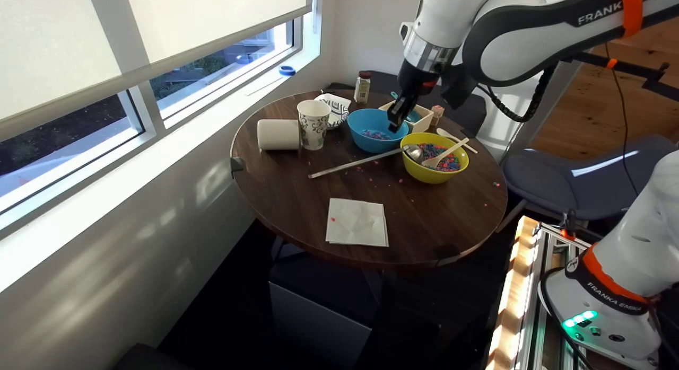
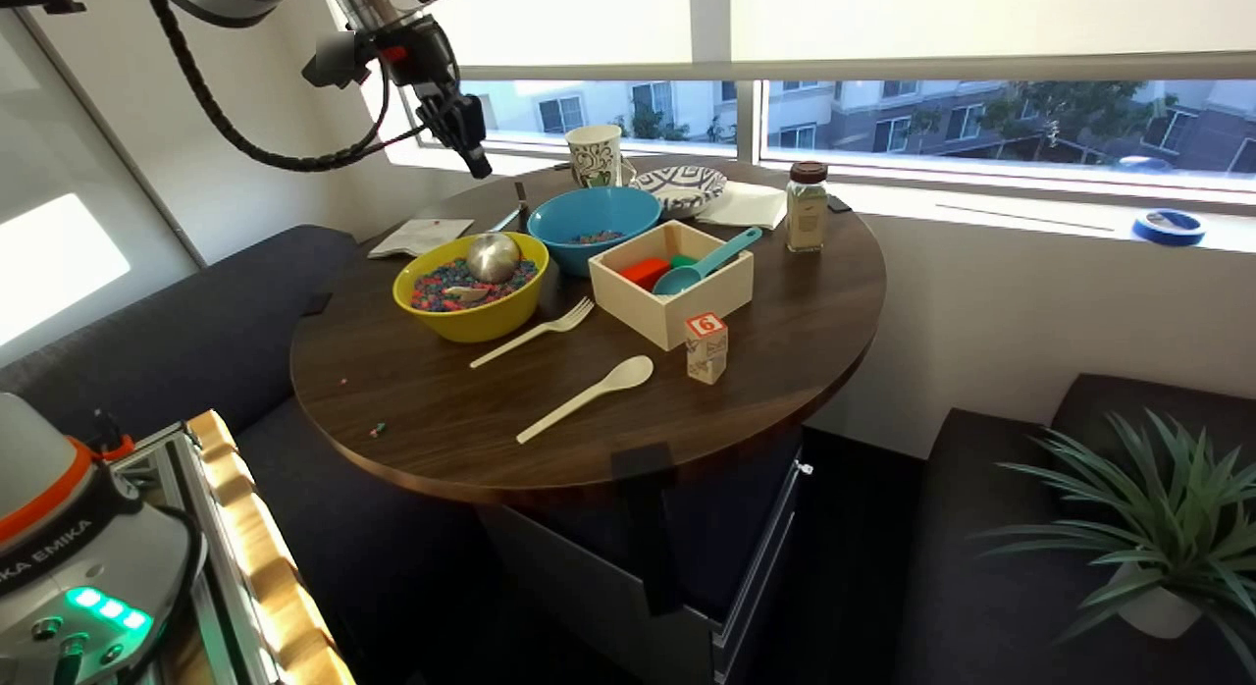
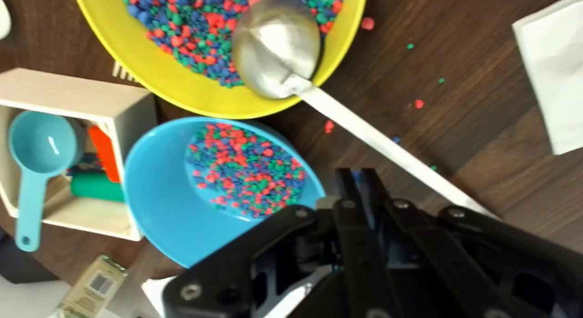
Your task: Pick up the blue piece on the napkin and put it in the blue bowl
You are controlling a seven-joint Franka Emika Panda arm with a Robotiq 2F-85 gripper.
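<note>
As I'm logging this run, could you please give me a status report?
End effector hovering, apparently shut on blue piece. Piece not yet in blue bowl. Ladle handle beside bowl, possible snag.

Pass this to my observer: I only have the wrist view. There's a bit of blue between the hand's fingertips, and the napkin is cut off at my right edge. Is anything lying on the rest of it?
Observer: Yes, in an exterior view a small red piece lies on the napkin, near one edge.
Operator: Am I touching the blue bowl? It runs behind me in my picture.
Observer: No, in an exterior view a gap shows between the hand and that bowl.
Operator: What's past the wooden box, off my left edge?
Observer: In an exterior view, a wooden block with a red 6 on top stands near the box.
</note>
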